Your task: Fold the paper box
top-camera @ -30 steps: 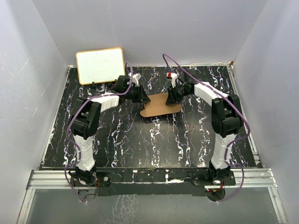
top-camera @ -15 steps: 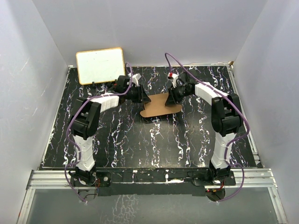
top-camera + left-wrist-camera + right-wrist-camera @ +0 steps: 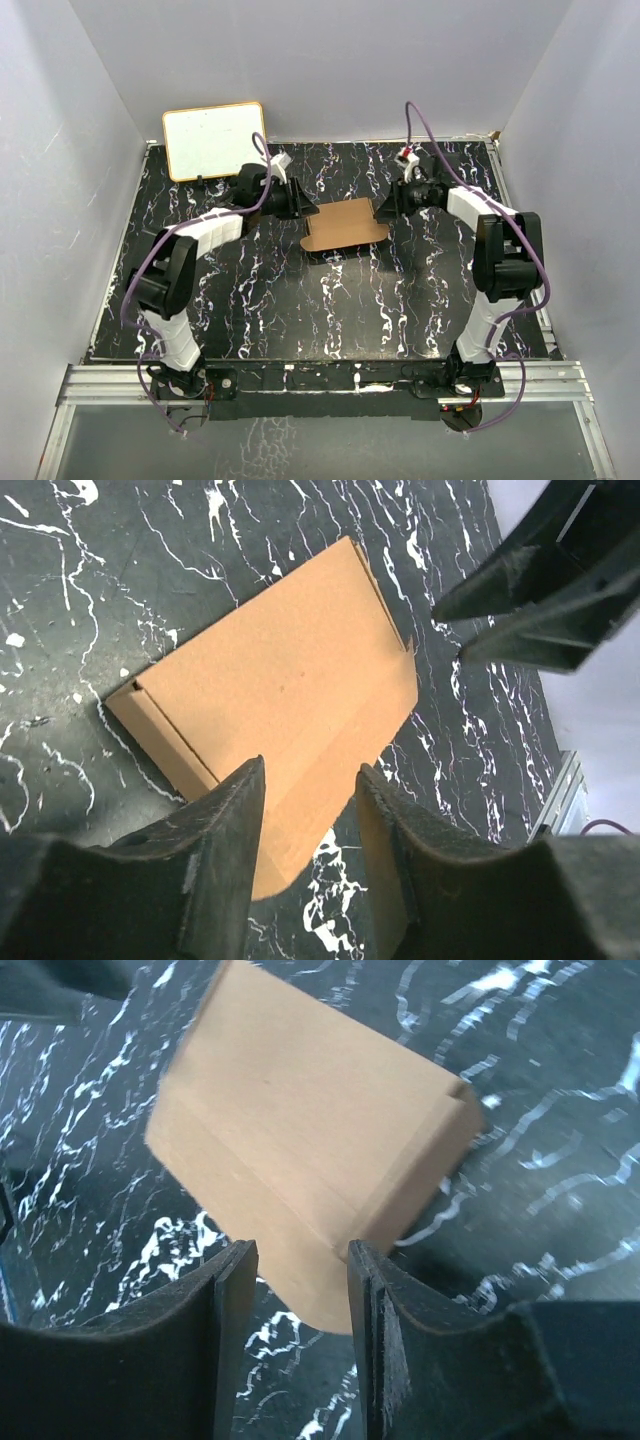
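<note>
Now arms reach inward, flanking paper box [image 3: 345,226]; left tool [image 3: 300,203], right tool [image 3: 380,208] apart, empty.

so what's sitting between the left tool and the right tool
The paper box lies on the table between the left tool and the right tool, clearest in the top view.

- paper box [image 3: 345,226]: brown cardboard, matt, fine fibrous grain, creased score lines
- fingers [image 3: 215,870] of left gripper [image 3: 310,770], right gripper [image 3: 300,1250]: black plastic, matt, grainy
- left arm [image 3: 215,225] shell: smooth white plastic
- table [image 3: 250,290]: black, white marble-like veins, smooth, faint sheen
- board [image 3: 214,140]: smooth white face, tan frame
- rail [image 3: 100,385]: bare silvery metal
</note>
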`<state>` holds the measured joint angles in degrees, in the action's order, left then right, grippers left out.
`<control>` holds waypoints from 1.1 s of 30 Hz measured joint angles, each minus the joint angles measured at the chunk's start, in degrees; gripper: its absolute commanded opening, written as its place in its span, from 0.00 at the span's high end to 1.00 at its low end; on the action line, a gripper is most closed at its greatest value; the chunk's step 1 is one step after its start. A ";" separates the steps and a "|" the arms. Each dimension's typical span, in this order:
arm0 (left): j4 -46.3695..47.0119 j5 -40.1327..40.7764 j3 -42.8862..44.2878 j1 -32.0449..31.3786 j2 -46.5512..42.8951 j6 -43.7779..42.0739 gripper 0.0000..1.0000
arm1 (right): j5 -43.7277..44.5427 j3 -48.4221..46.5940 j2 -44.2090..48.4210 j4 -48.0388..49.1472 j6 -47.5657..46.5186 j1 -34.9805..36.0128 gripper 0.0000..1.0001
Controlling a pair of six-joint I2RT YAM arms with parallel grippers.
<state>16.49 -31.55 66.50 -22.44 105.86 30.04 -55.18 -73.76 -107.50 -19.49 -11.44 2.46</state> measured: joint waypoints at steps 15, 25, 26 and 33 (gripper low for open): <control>19.52 4.96 -23.21 4.42 -14.36 5.73 0.04 | -2.54 -0.98 -8.13 6.86 10.51 -4.39 0.53; 21.73 4.70 -26.95 5.44 -14.38 8.85 0.11 | -5.11 -4.46 -12.24 6.34 11.89 -3.43 0.55; 21.99 4.50 -27.28 5.44 -14.36 9.42 0.11 | -5.27 -4.48 -12.33 6.34 12.02 -3.41 0.55; 24.26 3.30 -27.78 5.44 -13.29 12.46 0.12 | -6.29 -5.11 -13.90 6.27 13.18 -3.37 0.59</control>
<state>40.75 -28.25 38.72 -16.99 92.58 42.50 -61.47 -78.87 -121.40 -13.21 1.74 -0.91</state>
